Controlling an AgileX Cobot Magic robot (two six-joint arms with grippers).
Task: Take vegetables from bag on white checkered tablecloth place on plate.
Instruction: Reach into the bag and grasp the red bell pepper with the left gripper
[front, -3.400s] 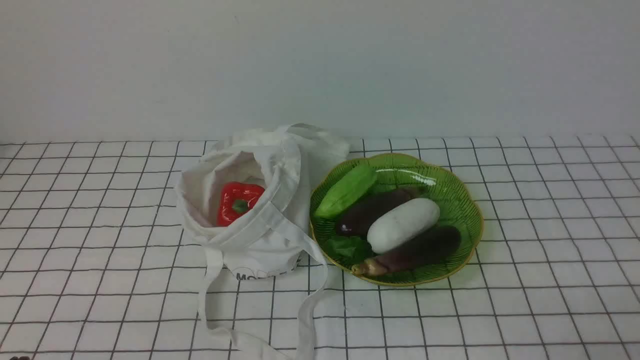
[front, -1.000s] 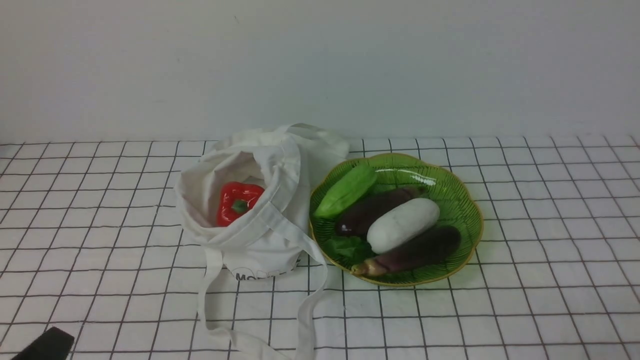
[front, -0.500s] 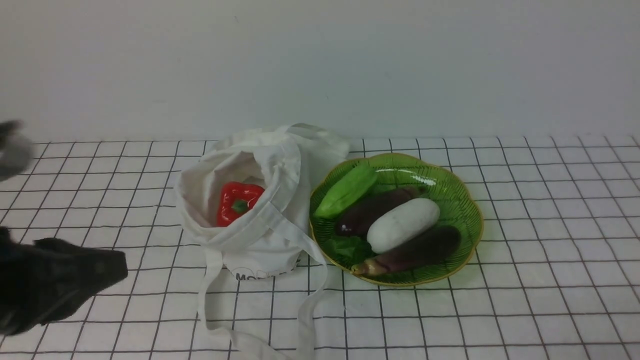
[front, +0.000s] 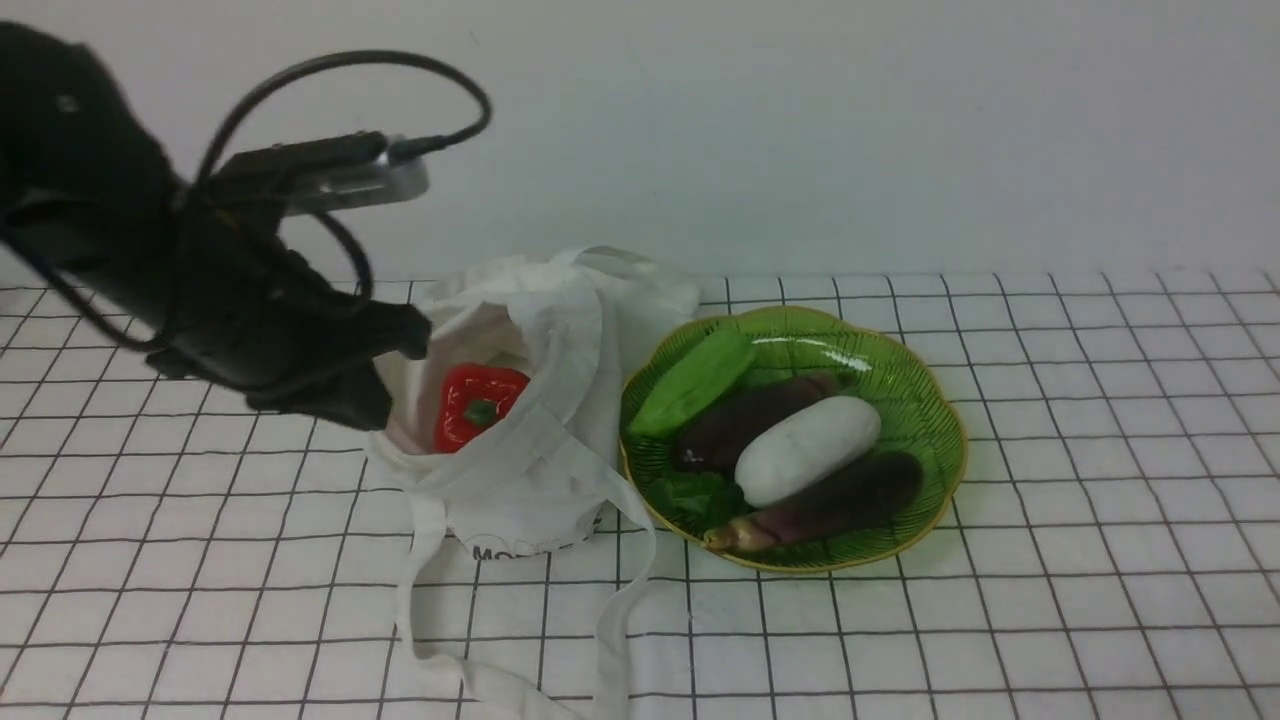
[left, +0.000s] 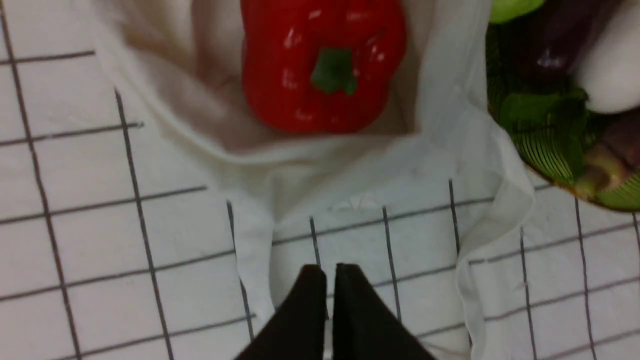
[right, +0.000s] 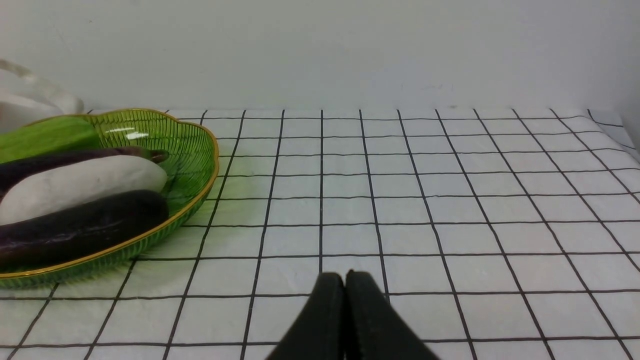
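Closed, empty jaws on my black left gripper (front: 385, 415) hang at centre-left, near the glossy red bell pepper (front: 480, 408) inside the white cloth bag (front: 530, 470).

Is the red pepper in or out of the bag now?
In: the pepper sits inside the mouth of the bag.

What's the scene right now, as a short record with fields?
pepper: red, in the bag's open mouth
bag: white, beside the plate
plate: green, holding vegetables, two eggplants among them
left gripper: shut, empty, near the bag
right gripper: shut, empty
still to do: pepper onto plate
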